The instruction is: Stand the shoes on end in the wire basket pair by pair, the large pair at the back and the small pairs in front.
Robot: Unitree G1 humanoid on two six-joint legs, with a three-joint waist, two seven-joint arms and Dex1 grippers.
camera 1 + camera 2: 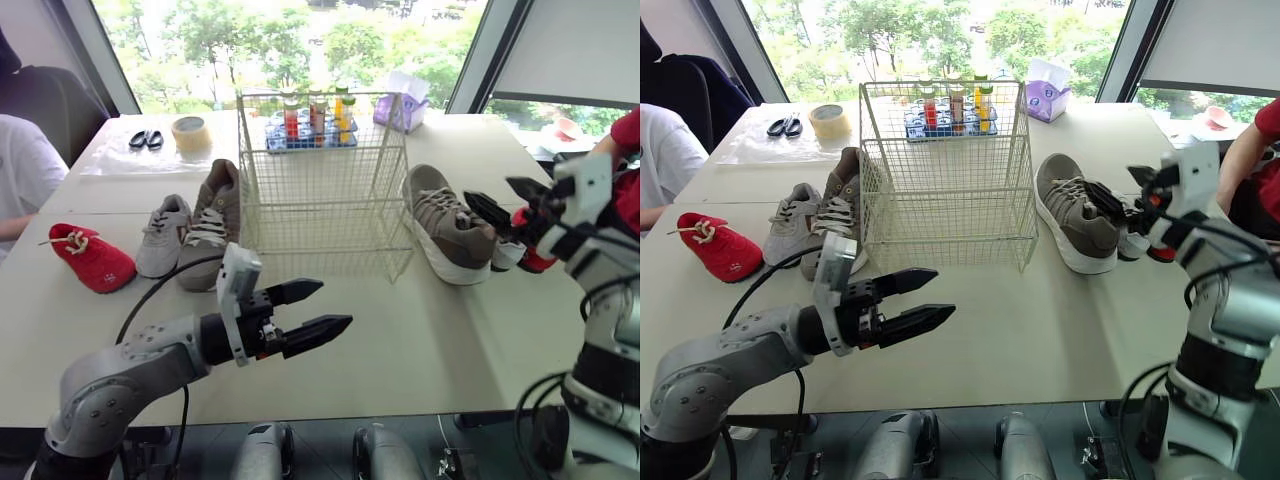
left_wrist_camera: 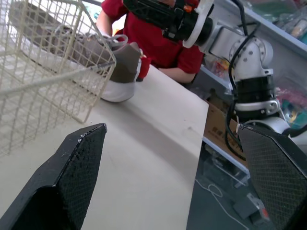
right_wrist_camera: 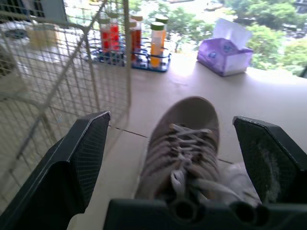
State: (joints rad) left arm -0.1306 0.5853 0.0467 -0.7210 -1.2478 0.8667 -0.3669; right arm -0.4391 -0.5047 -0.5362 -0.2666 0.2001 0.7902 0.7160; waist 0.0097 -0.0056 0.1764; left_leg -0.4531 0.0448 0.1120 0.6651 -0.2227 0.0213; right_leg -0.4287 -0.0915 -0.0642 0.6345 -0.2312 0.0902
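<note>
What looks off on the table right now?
Nothing is spilled or damaged. The large pair is split: one large brown shoe lies left of the wire basket, and the matching shoe lies to its right. The red shoe has a loose lace trailing. The basket holds no shoes yet.

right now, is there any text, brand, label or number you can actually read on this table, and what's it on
No text is legible in any view.
Purple tissue box: print on its side, too blurred to read.
Bottles behind the wire basket: any labels are too small to read.
Brown sneaker: no brand mark can be made out.
Tape roll: no lettering can be made out.
</note>
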